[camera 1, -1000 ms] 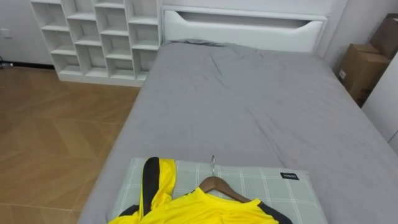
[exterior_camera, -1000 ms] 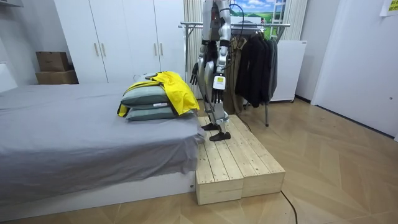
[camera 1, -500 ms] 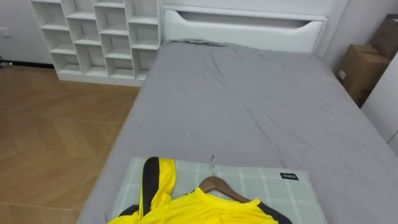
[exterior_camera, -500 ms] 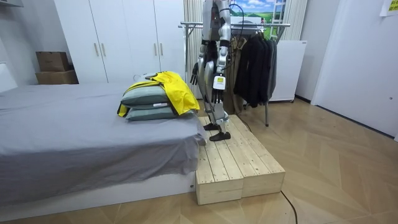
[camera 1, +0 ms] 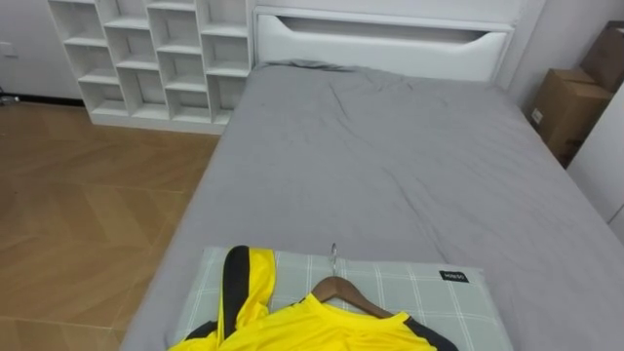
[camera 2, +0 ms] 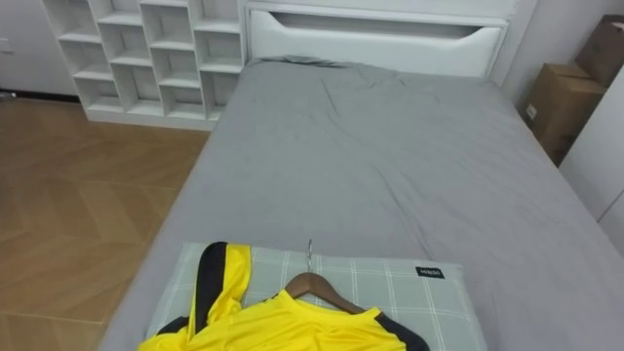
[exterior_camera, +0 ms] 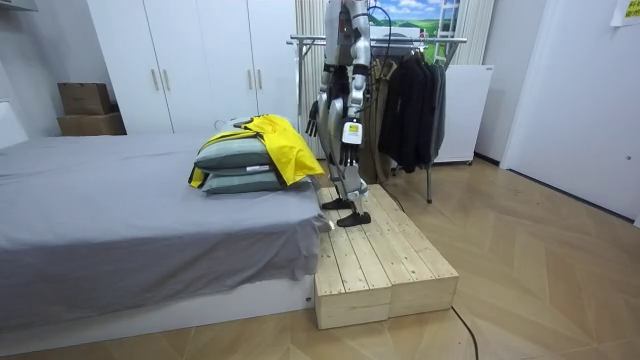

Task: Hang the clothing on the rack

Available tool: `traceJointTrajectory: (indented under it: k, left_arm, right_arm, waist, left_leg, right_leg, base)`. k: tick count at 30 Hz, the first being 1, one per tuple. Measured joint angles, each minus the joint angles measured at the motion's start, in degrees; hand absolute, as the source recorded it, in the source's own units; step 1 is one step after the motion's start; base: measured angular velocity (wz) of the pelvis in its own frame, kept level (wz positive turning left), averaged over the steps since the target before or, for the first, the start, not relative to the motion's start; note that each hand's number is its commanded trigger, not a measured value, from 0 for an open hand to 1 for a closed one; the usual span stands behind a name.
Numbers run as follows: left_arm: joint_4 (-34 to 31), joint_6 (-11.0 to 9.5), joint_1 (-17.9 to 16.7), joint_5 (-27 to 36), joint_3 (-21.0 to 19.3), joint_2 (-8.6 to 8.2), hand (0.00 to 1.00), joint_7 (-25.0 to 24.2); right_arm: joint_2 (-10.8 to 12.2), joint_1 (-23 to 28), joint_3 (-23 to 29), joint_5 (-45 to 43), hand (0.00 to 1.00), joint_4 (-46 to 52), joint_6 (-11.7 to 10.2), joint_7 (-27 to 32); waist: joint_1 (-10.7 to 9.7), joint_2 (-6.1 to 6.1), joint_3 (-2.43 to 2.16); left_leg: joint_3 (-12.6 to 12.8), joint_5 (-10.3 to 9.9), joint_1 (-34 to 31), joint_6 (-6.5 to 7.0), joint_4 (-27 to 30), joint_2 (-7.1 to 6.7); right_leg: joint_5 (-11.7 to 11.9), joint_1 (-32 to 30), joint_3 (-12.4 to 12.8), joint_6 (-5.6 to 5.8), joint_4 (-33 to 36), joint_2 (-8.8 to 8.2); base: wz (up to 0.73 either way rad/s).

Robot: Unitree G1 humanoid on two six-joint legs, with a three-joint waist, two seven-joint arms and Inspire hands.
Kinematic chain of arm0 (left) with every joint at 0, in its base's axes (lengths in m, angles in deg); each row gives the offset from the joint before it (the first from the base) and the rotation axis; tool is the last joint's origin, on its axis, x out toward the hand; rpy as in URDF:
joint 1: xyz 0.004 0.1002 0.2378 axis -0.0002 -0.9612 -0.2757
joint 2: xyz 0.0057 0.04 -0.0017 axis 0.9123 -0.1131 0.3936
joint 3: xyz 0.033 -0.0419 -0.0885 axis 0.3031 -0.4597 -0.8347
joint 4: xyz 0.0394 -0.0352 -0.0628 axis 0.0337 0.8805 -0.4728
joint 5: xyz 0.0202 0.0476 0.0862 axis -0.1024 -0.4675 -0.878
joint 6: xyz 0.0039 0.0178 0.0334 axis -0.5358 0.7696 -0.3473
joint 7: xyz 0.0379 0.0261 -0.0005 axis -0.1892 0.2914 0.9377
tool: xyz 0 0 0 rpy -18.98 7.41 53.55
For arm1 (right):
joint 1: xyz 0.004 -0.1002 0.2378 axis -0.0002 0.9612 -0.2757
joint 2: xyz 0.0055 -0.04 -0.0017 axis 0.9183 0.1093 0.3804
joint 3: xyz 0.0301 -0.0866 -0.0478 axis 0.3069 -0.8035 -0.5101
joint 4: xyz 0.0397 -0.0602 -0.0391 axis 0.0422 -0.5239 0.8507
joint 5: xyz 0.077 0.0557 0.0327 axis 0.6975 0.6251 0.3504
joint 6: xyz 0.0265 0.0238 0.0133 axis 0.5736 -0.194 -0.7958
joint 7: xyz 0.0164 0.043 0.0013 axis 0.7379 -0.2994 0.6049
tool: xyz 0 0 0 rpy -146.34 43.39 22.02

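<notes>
Draping the pillow (camera 1: 429, 292), the jersey (camera 1: 312, 330) looked soft and light, best lifted by its stiff hanger (camera 1: 338, 286); how the fingers of the hands (exterior_camera: 349, 131) stood could not be told.

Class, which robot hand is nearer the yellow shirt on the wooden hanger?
Right. In the room view the right hand hangs close beside the draped yellow shirt; the left hand hangs farther back, at the robot's side.

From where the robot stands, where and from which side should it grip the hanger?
Grip the hanger at its bare wooden neck below the metal hook, from above: it lies flat on the pillow, and the yellow shirt covers its lower arms.
</notes>
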Motion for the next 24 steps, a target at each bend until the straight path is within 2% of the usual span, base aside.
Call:
traceJointTrajectory:
  k: [5,9,11,16,20,24]
  left_arm:
    - [-0.01,-0.04,0.02,0.91,-0.28,-0.1,0.0,0.76]
    - [-1.78,-0.94,-0.19,5.22,-0.58,-0.55,0.0,4.11]
    - [-3.67,-1.28,-0.25,5.29,-1.27,-0.72,0.0,5.78]
    - [-7.24,-4.73,0.0,5.04,-4.19,-0.71,0.0,12.5]
    - [-11.8,-5.32,-0.9,4.74,-6.18,-0.23,0.0,17.39]
    - [-16.71,-7.48,-1.83,4.58,-6.08,0.5,0.0,24.2]
  right_arm:
    - [0.0,-0.14,-0.37,0.09,0.0,0.02,0.0,0.99]
    - [0.0,-0.1,-0.68,0.05,0.0,0.04,0.0,2.48]
    - [0.01,-0.3,-0.59,-0.02,0.0,0.18,0.0,3.11]
    - [-0.06,-0.08,0.06,-0.57,0.0,0.46,-0.09,3.35]
    - [-0.54,0.24,0.16,-1.52,0.0,0.8,-0.53,3.65]
    - [-1.62,0.28,0.13,-2.57,0.0,0.83,-0.7,3.88]
  waist:
    - [0.02,-0.09,0.02]
    - [0.12,-0.18,0.04]
    - [0.16,-0.1,0.08]
    - [0.38,0.12,-0.01]
    - [1.19,0.39,-0.11]
    - [1.76,0.91,-0.11]
  left_leg:
    - [-0.01,0.0,0.0,0.0,0.03,-0.01]
    - [-0.05,0.0,0.25,0.0,0.1,-0.09]
    - [-0.38,0.0,0.66,0.0,0.03,-0.08]
    - [-0.57,0.0,1.93,0.0,-0.81,-0.3]
    - [-0.73,0.0,2.02,0.0,-0.97,-0.25]
    - [-0.85,0.0,2.0,0.0,-1.07,-0.34]
  right_leg:
    - [0.0,0.01,0.01,0.0,0.0,0.0]
    - [0.0,0.25,-0.12,0.0,-0.01,-0.02]
    - [0.0,0.67,-0.15,0.0,-0.07,0.01]
    - [-0.1,2.05,-0.29,0.02,-0.81,0.05]
    - [-0.1,2.05,-0.32,0.03,-0.83,0.11]
    - [-0.13,2.15,-1.17,0.07,-0.83,-0.01]
  base:
    - [0.0]
    - [0.0]
    - [0.02]
    - [0.02]
    - [0.0]
    - [0.05]
